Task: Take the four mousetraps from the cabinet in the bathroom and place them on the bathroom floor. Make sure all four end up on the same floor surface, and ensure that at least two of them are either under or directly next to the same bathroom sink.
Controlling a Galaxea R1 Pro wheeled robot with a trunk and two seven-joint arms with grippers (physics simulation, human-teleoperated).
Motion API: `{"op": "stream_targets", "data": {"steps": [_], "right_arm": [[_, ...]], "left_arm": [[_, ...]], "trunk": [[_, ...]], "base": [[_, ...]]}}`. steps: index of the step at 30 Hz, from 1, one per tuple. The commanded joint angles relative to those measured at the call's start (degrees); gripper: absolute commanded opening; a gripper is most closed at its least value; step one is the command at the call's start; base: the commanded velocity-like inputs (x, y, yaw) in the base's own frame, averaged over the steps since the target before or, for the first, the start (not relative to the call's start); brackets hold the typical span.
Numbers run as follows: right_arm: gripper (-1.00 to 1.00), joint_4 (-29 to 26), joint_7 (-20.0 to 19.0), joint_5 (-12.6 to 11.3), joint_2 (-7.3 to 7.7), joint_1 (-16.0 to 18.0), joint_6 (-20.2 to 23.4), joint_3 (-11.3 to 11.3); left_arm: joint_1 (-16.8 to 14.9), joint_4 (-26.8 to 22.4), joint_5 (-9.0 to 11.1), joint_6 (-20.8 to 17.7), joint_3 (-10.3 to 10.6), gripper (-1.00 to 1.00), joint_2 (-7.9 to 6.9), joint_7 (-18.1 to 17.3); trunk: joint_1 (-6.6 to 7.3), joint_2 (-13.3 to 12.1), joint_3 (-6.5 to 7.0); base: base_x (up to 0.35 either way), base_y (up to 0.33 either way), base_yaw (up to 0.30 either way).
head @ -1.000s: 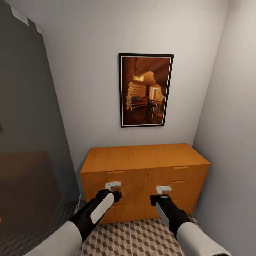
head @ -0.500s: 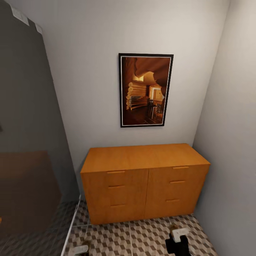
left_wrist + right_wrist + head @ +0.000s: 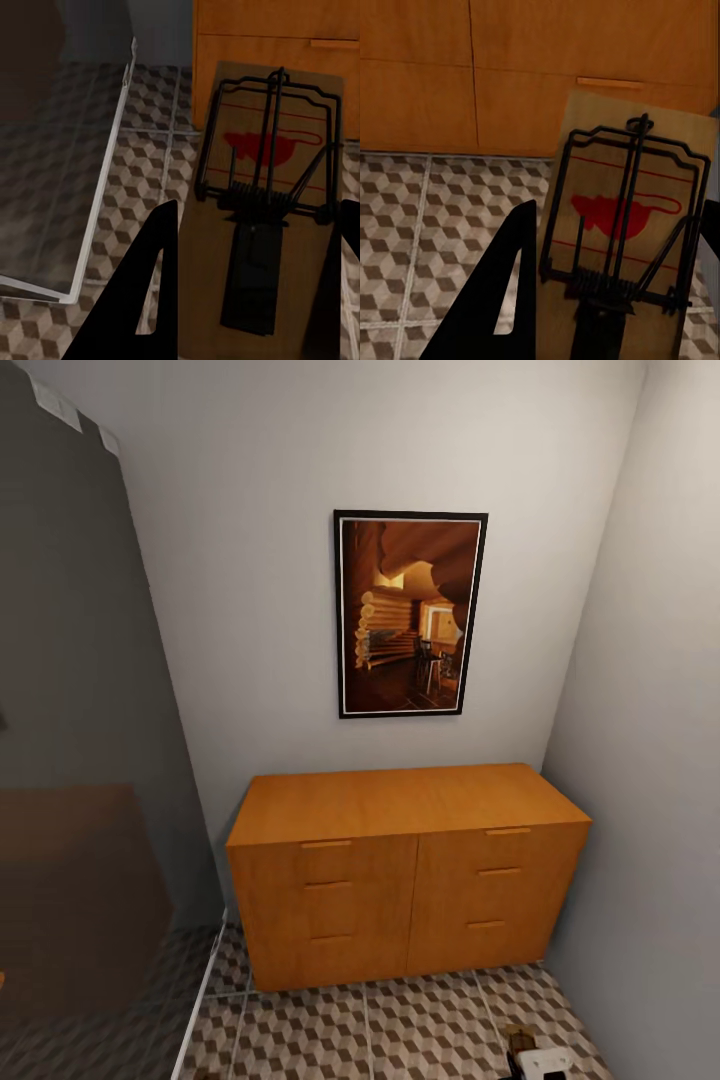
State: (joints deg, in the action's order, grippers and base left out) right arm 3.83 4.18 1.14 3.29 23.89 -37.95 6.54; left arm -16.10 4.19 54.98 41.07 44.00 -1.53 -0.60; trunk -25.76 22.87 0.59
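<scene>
— What was the left hand [image 3: 251,247] doing?

— Its two black fingers [image 3: 150,285] were pinching a mousetrap [image 3: 266,217]. The trap was a flat brown board with a red mouse shape, a black wire bar and a spring.

— And the right hand [image 3: 611,277]?

— The same. Its dark fingers [image 3: 495,292] were pinching another mousetrap [image 3: 626,225], which looked just like the first one.

— Where were the traps?

— Each one sat between the fingers of its hand, up above the bathroom floor [image 3: 142,172]. I could not tell if they touched the tiles.

— What was just past the hands?

— The brown cube tiles, and then the orange-brown cabinet [image 3: 510,75]. The left hand's trap pointed at the cabinet's bottom corner. Beside that hand stood a gray glass panel [image 3: 60,150] with a pale edge on the floor.

— What did the head camera see?

— The whole cabinet [image 3: 405,880] stood against the wall with its drawers closed and its top bare. A framed picture [image 3: 410,615] of a log house hung above it. A white bit of the right hand [image 3: 545,1062] peeked in at the bottom edge, over the floor [image 3: 380,1030].
</scene>
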Motion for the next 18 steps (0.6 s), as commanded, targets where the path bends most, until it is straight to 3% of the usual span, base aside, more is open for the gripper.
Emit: {"op": "stream_targets", "data": {"steps": [1,10,18], "right_arm": [[-1.00,0.2,0.3,0.0,0.01,0.1,-0.3,0.5],[-1.00,0.2,0.2,0.0,-0.08,0.0,-0.5,0.5],[-1.00,0.2,0.3,0.0,-0.20,0.0,-0.5,0.5]], "left_arm": [[0.0,0.1,0.2,0.3,0.4,-1.00,0.04,0.2],[0.0,0.2,0.0,0.4,0.6,-1.00,0.17,0.2],[0.0,0.2,-0.1,0.4,0.6,-1.00,0.06,0.2]], "trunk": [[-0.02,0.0,-0.02],[-0.02,0.0,-0.02],[-0.02,0.0,-0.02]], "base": [[0.000,0.000,0.000],[0.000,0.000,0.012],[0.000,0.000,0.247]]}}
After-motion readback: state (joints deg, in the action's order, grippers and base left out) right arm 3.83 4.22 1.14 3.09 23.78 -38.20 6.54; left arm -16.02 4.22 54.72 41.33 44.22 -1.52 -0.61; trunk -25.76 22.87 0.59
